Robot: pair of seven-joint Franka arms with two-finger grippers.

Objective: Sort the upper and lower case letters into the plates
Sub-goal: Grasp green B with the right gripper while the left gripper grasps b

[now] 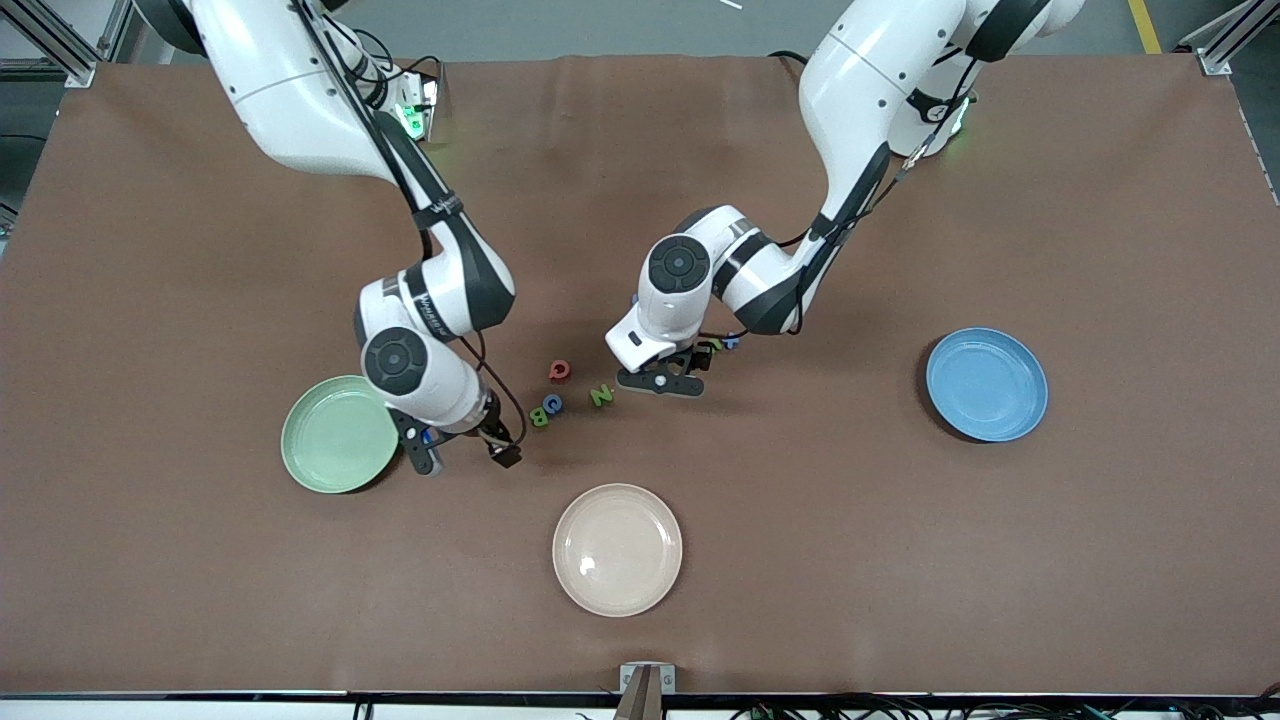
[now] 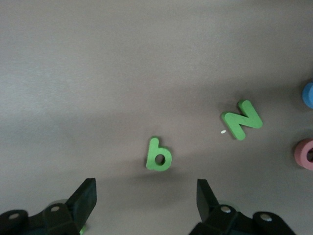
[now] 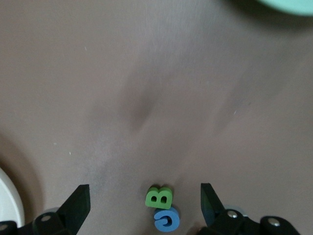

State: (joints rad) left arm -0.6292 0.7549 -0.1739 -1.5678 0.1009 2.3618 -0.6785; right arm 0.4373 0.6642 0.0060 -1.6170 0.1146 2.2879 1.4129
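Near the middle of the brown table (image 1: 900,560): a loose cluster of small chunky toy letters. Green "B" (image 1: 538,418) touching blue "G" (image 1: 552,404); red-pink "Q" (image 1: 560,371) just beside them, farther from the front camera; green "N" (image 1: 601,395) toward the left arm's end. Green "b" (image 2: 158,155) lies under the left gripper, seen only in the left wrist view. Two more letters, one green (image 1: 714,344), one blue (image 1: 732,342), sit partly hidden by the left arm; their shapes cannot be read.

Mint green plate (image 1: 335,450): round, glossy, toward the right arm's end. Sky blue plate (image 1: 986,384): same size, toward the left arm's end. Cream plate (image 1: 617,549): nearest the front camera.

Left gripper (image 1: 662,382): low over the "b", fingers spread, holding nothing. Right gripper (image 1: 462,458): beside the mint plate, fingers spread, holding nothing.
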